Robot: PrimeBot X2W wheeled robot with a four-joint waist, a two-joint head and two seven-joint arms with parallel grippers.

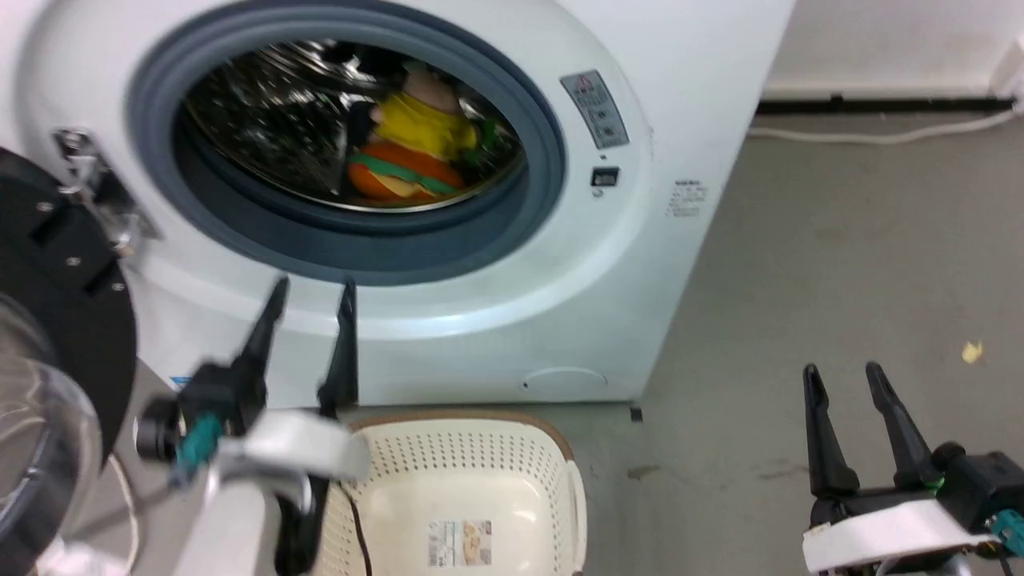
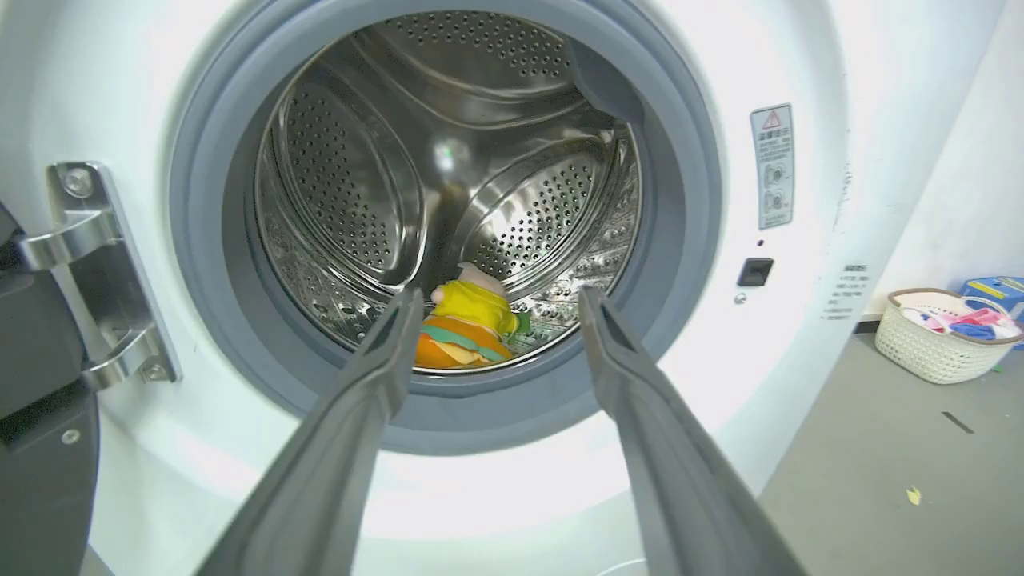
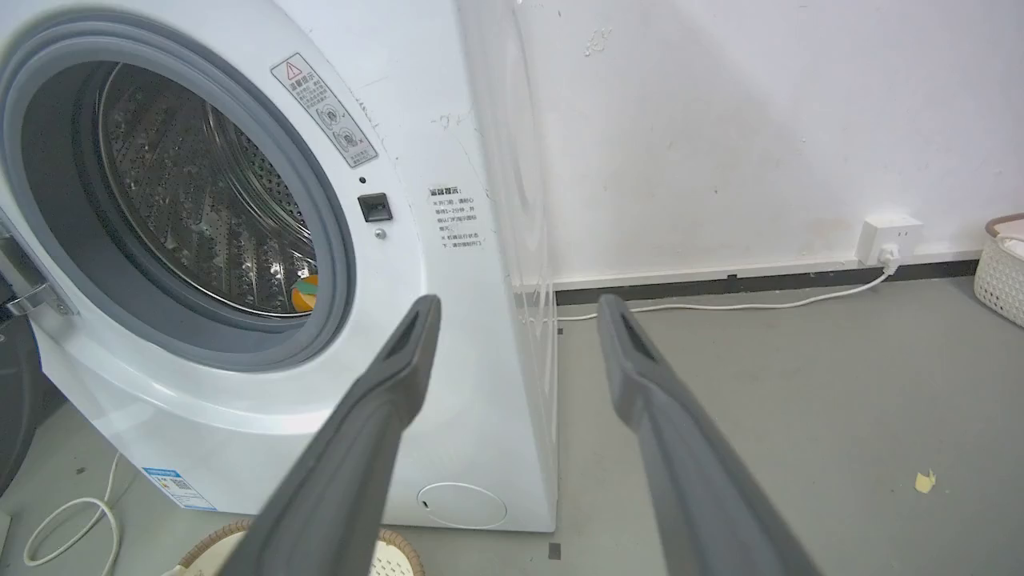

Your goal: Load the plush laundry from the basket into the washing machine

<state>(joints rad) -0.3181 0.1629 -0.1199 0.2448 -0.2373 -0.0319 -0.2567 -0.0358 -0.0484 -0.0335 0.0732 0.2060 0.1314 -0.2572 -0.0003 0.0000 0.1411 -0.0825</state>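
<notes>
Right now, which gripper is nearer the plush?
Left. The left gripper is just outside the washer, below the plush in the drum; the right gripper is far aside, over the floor.

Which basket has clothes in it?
The white basket far off by the wall, heaped with pink and blue clothes. The cream basket in front of the washing machine holds just a sticker label.

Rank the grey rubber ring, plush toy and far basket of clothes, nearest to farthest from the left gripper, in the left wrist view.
1. Grey rubber ring, just ahead of the left gripper.
2. Plush toy, deeper, on the drum floor.
3. Far basket of clothes, off right by the wall.
</notes>
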